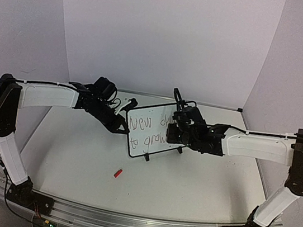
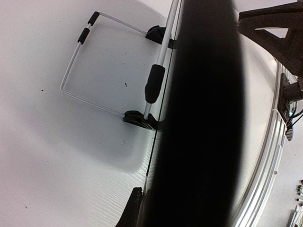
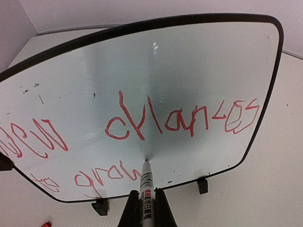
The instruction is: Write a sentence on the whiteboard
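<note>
The whiteboard [image 1: 142, 146] stands tilted on its black feet at the table's middle; it also shows in the right wrist view [image 3: 189, 61]. The sentence [image 3: 180, 120] is in red, two lines reading "New chances / to grow". My right gripper [image 3: 146, 193] is shut on a white marker [image 3: 146, 182]. The marker's tip touches the board just right of "grow". My left gripper [image 1: 122, 125] is clamped on the board's left edge. In the left wrist view that edge is a big dark band [image 2: 203, 118], with one finger [image 2: 130, 213] against it.
A red marker cap [image 1: 118, 172] lies on the table in front of the board, and shows in the right wrist view [image 3: 46, 224]. The board's wire stand [image 2: 75, 71] rests behind it. White walls enclose the table. A metal rail [image 1: 136, 224] runs along the near edge.
</note>
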### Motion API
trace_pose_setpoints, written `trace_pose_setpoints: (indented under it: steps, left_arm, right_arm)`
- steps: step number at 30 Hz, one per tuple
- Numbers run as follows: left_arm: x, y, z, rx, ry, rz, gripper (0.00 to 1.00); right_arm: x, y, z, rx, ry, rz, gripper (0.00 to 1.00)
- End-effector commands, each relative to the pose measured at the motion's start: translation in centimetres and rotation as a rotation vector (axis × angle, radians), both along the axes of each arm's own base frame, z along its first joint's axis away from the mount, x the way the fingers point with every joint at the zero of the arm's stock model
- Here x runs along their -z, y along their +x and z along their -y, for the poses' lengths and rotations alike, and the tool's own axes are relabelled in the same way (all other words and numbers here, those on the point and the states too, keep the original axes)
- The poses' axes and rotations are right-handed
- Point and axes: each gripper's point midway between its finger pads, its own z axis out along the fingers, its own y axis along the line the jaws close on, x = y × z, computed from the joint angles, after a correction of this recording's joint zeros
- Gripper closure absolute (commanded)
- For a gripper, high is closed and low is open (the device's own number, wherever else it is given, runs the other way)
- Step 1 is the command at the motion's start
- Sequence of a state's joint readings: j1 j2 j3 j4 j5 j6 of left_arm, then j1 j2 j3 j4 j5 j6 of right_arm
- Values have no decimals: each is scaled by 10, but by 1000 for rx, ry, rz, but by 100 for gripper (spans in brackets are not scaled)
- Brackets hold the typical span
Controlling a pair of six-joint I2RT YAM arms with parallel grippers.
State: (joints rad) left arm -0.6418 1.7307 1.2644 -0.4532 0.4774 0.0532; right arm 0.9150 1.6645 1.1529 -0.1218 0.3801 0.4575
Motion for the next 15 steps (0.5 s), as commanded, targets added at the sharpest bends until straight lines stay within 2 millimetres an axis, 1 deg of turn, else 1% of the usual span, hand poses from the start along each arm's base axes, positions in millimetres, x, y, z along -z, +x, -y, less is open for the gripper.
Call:
trace_pose_setpoints:
  steps: [1,3,6,7,11,15]
  left_arm:
    - [-14,4,3,8,0,33,100]
    - [-14,4,3,8,0,32,100]
    - [-14,3,4,10,-2,31,100]
    - [-14,3,4,10,-2,31,100]
    - [-14,3,4,10,-1,29,100]
    - [-14,4,3,9,-1,32,100]
  right_arm:
    - [-29,-8,6,7,106,19,100]
    - [-26,-14,15,23,105,5,100]
    - [-14,-19,28,53,78,-12,100]
    - [-11,-20,29,57,73,-17,100]
    - [6,-19,27,59,54,-46,100]
    - [16,-15,20,53,48,-54,100]
